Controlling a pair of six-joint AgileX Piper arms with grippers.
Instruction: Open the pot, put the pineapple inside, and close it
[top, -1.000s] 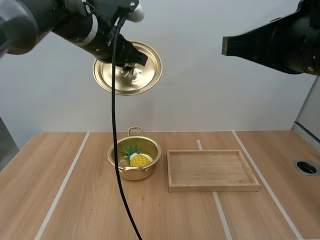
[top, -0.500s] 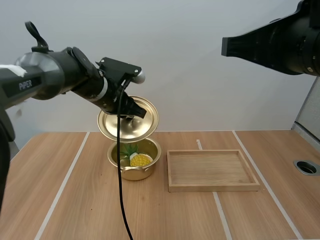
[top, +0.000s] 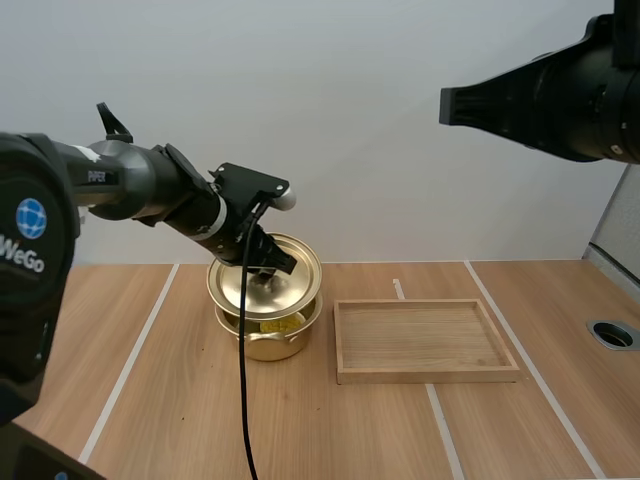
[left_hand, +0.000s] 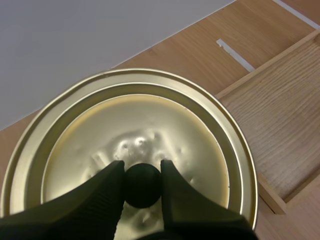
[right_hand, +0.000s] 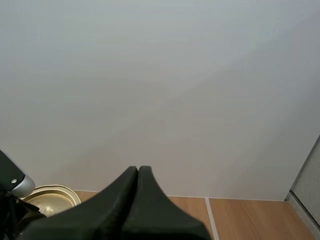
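Lowering the lid (top: 300, 268) onto the pot (top: 270, 345): hanging high above the pot a second ago, halfway down half a second ago, now sitting tilted just over the pot's rim and covering nearly all of the opening. Not telling from here whether the lid's low edge is already touching the rim.

Pinching the lid's black knob (left_hand: 143, 184) with the left gripper (left_hand: 142, 170), fingers drawn in close on either side and pressing against it.

Leaving a thin gap at the pot's near edge, with a sliver of yellow pineapple (top: 268, 325) showing inside the pot beneath the lid.

Reading this as: opening done, fruit already in the pot, closing almost finished. Still needing a level seating on the pot before letting go; releasing while tilted probably risking a slide off toward the wooden tray (top: 420, 377) lying just beside the pot on the tabletop (top: 140, 400).

Keeping the right gripper (right_hand: 138, 175) well above and away from the pot, fingers pressed together on nothing, parked as it was a second ago.
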